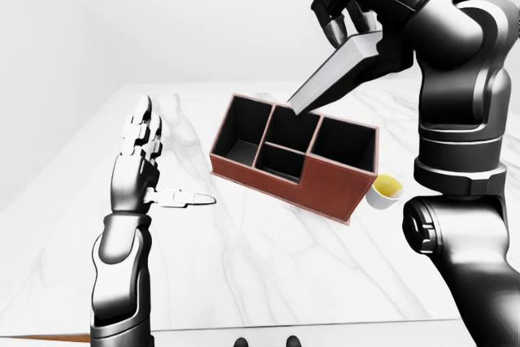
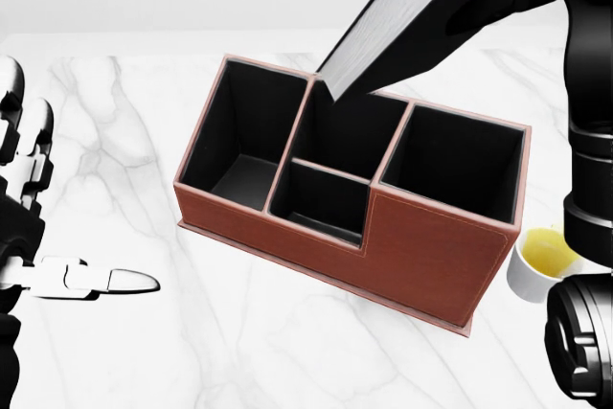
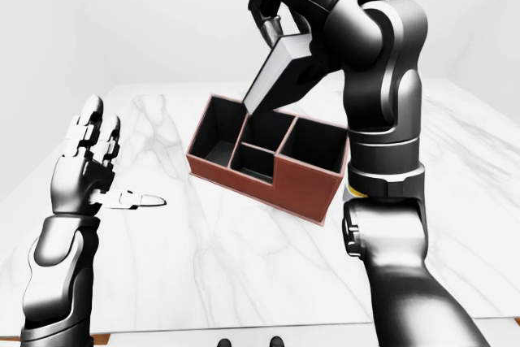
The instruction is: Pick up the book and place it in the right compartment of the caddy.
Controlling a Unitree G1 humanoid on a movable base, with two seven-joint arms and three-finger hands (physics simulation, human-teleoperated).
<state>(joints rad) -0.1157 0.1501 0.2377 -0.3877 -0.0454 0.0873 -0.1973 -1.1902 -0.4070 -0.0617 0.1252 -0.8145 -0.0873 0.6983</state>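
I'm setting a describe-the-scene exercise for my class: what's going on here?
The robot's right hand holds a book tilted above a brown caddy on a marble table, its lower end over the middle compartments, not the right one. The left hand hangs open, holding nothing. A small cup sits beside the caddy.

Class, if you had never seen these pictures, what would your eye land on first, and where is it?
First, the right hand at the top of the left-eye view, gripping a tilted book whose lower corner hangs over the caddy's middle compartments. Next, the reddish-brown caddy itself, set askew on the marble table. At left, the left hand stands open and empty.
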